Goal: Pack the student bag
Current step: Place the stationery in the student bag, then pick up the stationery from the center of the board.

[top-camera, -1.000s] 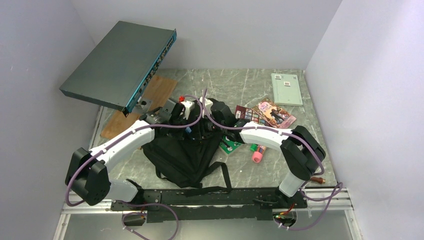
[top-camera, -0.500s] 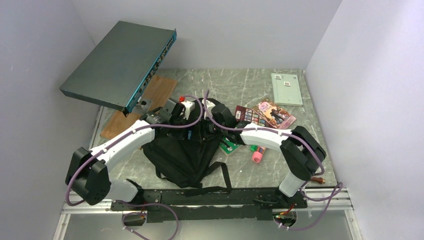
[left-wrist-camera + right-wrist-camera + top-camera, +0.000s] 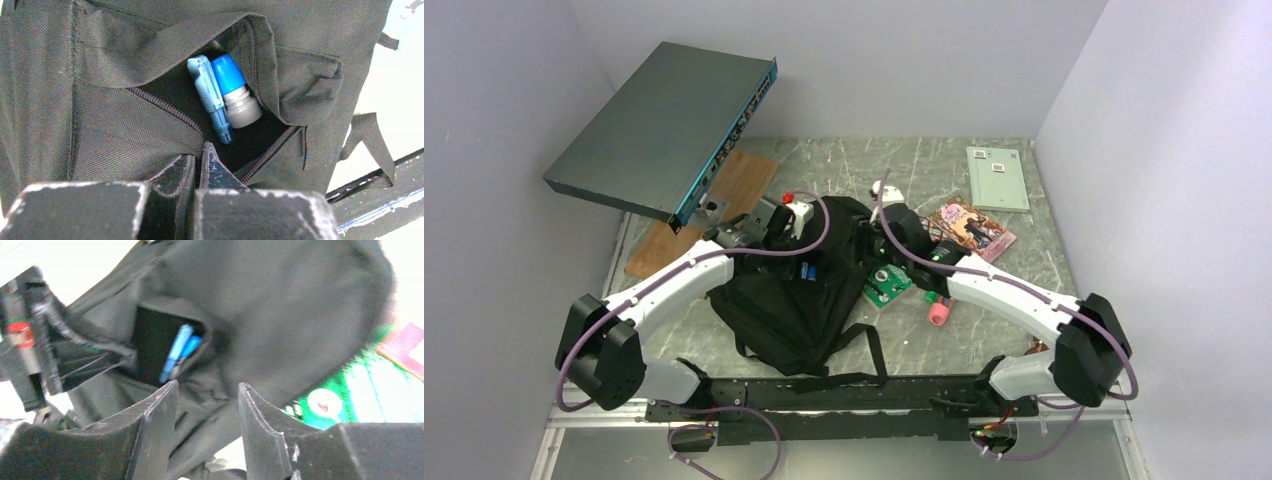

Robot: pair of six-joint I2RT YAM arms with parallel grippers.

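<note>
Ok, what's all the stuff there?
student bag: one, black, centre, pocket open
pen: one, blue, in pocket
capped tube: one, blue and grey, beside pen
card: one, green, right of bag
marker: one, pink, right of card
booklet: one showing, pink, beyond marker
flat box: one, pale green, far right
metal case: one, grey-teal, propped far left
board: one, wooden, under case
left end effector: one, black, shut, at pocket
right end effector: one, black, open, by bag
</note>
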